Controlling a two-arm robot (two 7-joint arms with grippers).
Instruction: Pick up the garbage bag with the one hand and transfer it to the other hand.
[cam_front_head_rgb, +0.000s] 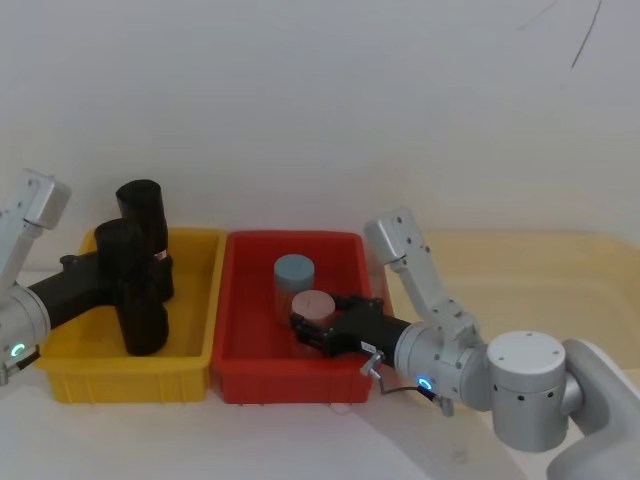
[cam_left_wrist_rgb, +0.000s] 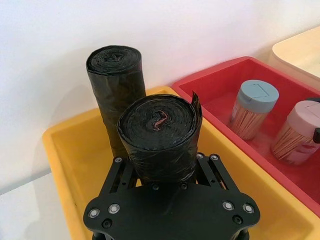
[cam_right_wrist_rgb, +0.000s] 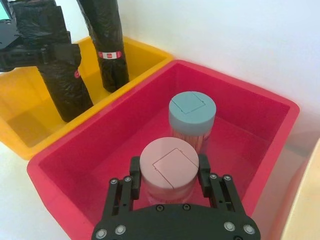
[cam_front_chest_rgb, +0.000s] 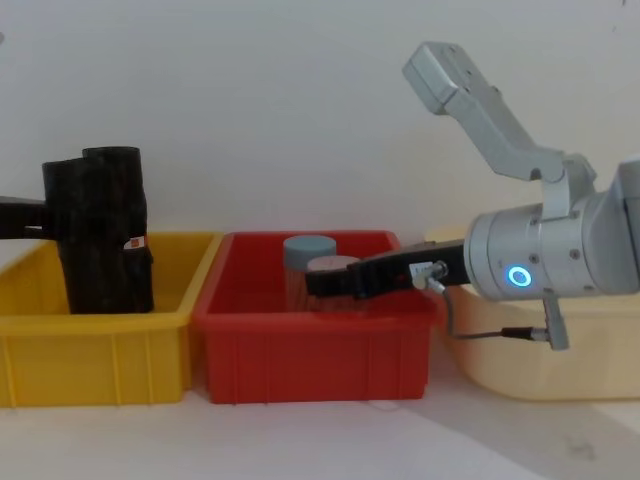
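While the green-ringed left tool clamped the garbage bag, a matte black crinkled-plastic roll standing in the yellow plastic bin, we judged the lift not begun. Blue-ringed right tool straddled a pink-lidded jar, grip undeterminable; handover was outstanding.

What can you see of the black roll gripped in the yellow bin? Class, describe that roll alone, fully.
The garbage bag is a matte black cylinder of crinkled plastic, wound tight, so its top shows a spiral with a loose outer edge sticking up. It stands upright in the yellow bin, apparently on the bin's floor, next to a second black roll. The left gripper is shut on it at about mid-height, one finger on each side.
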